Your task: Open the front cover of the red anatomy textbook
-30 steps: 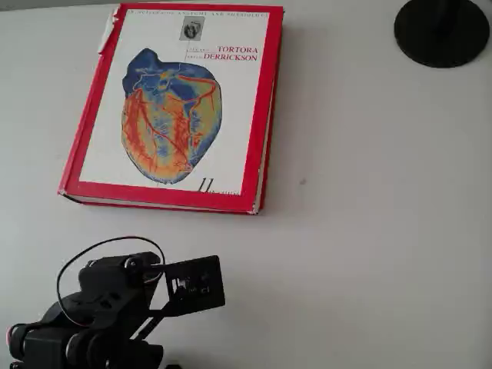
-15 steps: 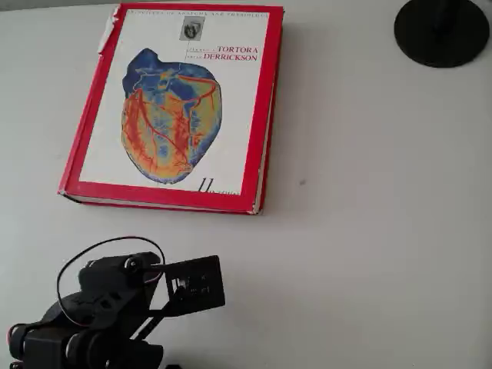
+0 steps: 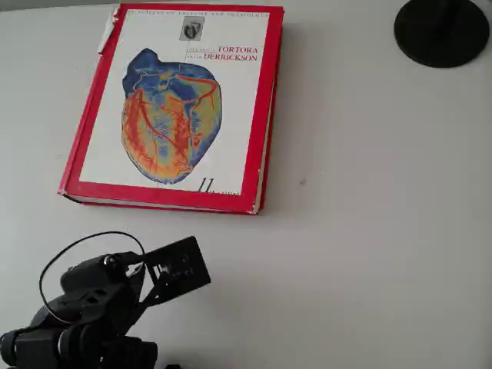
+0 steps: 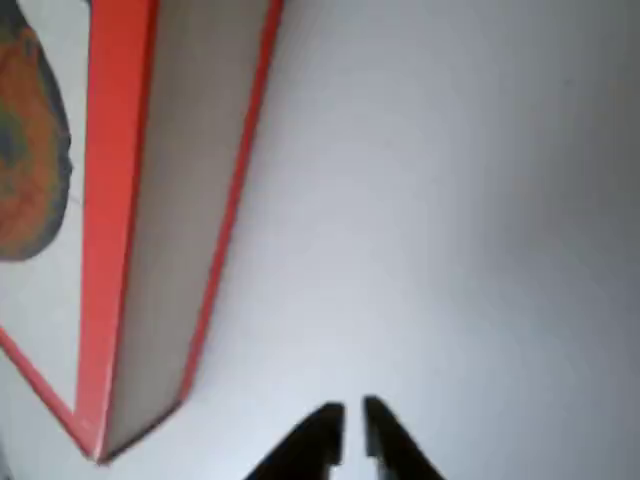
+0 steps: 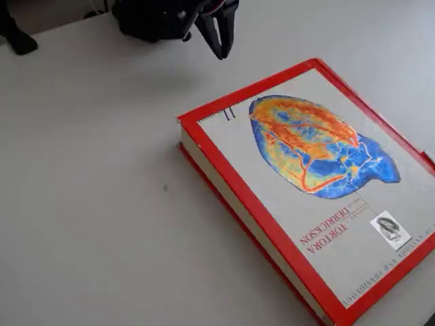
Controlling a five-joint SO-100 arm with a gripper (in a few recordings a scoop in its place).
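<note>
Overhead, red anatomy textbook (image 3: 173,108) closed on plain white table (image 3: 369,231).

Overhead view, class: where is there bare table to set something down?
The broad white table right of the closed red anatomy textbook, below the black round base. Crowded: bottom left, by the black gripper.
</note>
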